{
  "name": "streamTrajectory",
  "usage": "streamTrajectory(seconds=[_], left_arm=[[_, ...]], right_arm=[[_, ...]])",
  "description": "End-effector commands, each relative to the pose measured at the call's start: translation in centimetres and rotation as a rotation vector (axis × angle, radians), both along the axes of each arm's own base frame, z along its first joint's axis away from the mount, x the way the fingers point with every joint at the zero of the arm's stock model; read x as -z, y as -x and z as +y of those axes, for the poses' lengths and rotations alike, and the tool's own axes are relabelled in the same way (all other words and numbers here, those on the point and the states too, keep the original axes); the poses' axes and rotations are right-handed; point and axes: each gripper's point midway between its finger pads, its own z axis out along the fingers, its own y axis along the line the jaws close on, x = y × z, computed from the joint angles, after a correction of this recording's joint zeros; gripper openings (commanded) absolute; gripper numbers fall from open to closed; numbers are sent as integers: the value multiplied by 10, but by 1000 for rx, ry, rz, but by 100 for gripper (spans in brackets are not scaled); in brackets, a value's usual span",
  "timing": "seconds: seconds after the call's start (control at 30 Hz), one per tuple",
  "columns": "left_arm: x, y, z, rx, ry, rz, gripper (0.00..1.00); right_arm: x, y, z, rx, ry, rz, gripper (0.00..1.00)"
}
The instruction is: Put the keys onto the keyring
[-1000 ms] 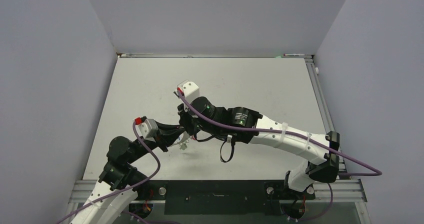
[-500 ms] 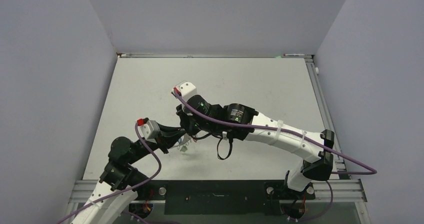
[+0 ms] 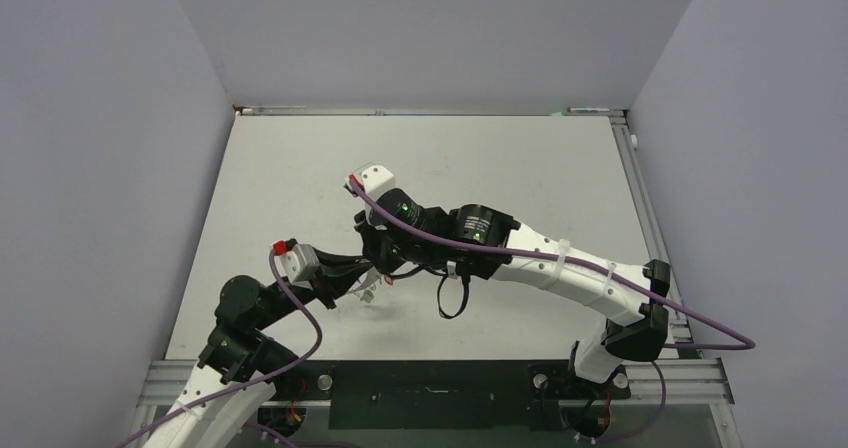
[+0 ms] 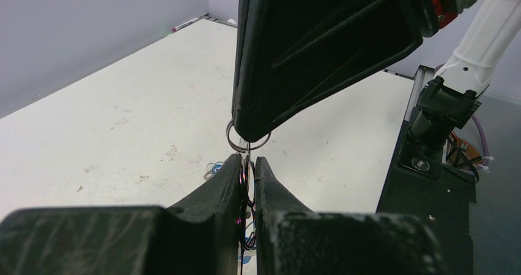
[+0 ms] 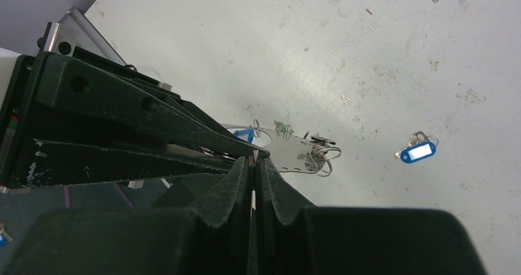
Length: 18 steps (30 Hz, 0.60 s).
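My left gripper (image 3: 362,282) (image 4: 247,162) is shut on the keyring (image 4: 247,186), whose thin dark wire loops stand edge-on between its fingers. My right gripper (image 3: 376,268) (image 5: 254,163) meets it tip to tip from above and is shut on a thin key (image 5: 254,159), seen edge-on with a red sliver showing. The key's small split ring (image 4: 247,142) circles the right fingertips just above the left ones. A bunch of silvery keys and rings (image 5: 302,153) with a blue tag (image 5: 244,134) hangs beyond the left fingers. Another blue-tagged key (image 5: 416,151) lies on the table.
The white table (image 3: 500,158) is walled by grey panels on three sides. The right arm (image 3: 560,268) stretches low across the table's middle. A black frame and the arm bases (image 3: 430,380) run along the near edge.
The right arm swung a little left and lower toward the left gripper a second ago, and is still moving slowly. The left gripper stays in place, both shut.
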Motion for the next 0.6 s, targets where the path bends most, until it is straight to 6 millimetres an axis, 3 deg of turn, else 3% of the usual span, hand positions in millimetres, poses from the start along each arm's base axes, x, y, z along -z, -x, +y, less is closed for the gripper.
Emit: streamTrajectory(seconds=[0.0,0.57], left_arm=[[-18,7,-3,34,26,-82,0],[-11,5,-3,24,-3,-82,0]], right_arm=[[6,2,3,-4,30,28,5],[19,6,-14,-19,137,64,5]])
